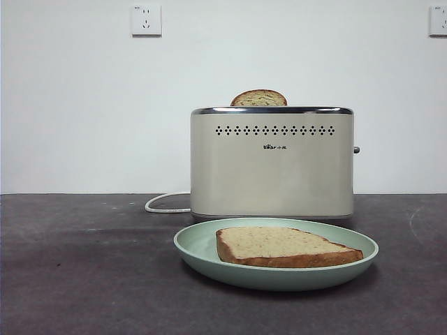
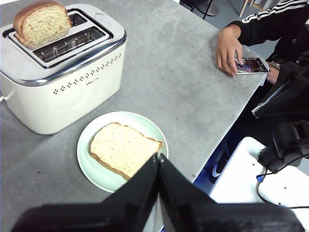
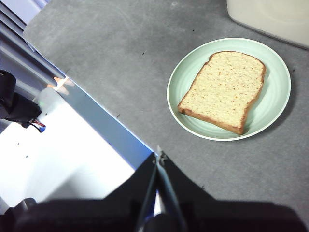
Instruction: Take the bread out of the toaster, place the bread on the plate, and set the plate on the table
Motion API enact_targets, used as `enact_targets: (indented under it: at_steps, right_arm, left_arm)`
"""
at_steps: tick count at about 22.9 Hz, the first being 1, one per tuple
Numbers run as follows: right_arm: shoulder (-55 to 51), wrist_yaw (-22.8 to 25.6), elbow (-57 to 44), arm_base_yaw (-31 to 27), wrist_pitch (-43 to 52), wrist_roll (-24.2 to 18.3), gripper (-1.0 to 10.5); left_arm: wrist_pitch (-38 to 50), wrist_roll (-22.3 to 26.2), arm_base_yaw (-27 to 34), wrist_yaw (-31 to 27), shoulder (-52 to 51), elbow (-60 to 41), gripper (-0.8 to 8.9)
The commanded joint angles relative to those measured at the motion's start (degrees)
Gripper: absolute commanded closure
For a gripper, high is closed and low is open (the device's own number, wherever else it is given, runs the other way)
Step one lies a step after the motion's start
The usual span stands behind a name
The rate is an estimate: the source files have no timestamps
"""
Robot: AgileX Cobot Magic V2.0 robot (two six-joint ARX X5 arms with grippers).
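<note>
Both pincers are closed on nothing and held above the counter (image 1: 84,265), clear of everything on it. Left pincer (image 2: 158,157) has its two black jaws pressed together, the tips pointing toward the near edge of the plate (image 2: 96,169), which lies just ahead of and below it. Right pincer (image 3: 158,155) is likewise shut, hanging over the counter's edge, with the plate farther ahead of it, well apart from the tips.

On the pale mint-green plate the bread (image 1: 283,246) lies flat, crust all around, fully inside the rim. Beyond the plate from the left pincer stands the cream toaster (image 1: 272,164), close to the plate but not touching it. A second slice (image 1: 258,98) stands upright in one of its slots, domed top showing above the chrome rim; the other slot is empty. Its white cord (image 1: 164,203) trails off behind on the counter.

At the counter's far corner from the left pincer, a person's hand (image 2: 228,50) rests by a phone (image 2: 251,65).
</note>
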Motion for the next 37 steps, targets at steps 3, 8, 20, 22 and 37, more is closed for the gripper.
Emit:
enact_targets:
  at_steps: [3, 8, 20, 22, 37]
  right_arm:
    - [-0.1, 0.1, -0.1, 0.1, 0.1, -0.4, 9.5]
    - [-0.1, 0.1, -0.1, 0.1, 0.1, -0.4, 9.5]
    - [-0.1, 0.1, -0.1, 0.1, 0.1, -0.4, 9.5]
    - [-0.2, 0.1, -0.1, 0.1, 0.1, -0.4, 9.5]
    - [-0.2, 0.1, -0.1, 0.1, 0.1, -0.4, 9.5]
  left_arm:
    - [0.0, 0.7, -0.1, -0.1, -0.2, -0.2, 8.17]
    - [-0.1, 0.7, -0.1, -0.1, -0.2, -0.2, 8.17]
    - [10.8, 9.9, 3.0, -9.0, -0.9, -0.3, 8.17]
    - [18.8, 12.0, 7.2, -8.4, -1.6, -0.5, 8.17]
    - [66.6, 12.7, 32.1, -7.8, -26.8, -47.4, 8.17]
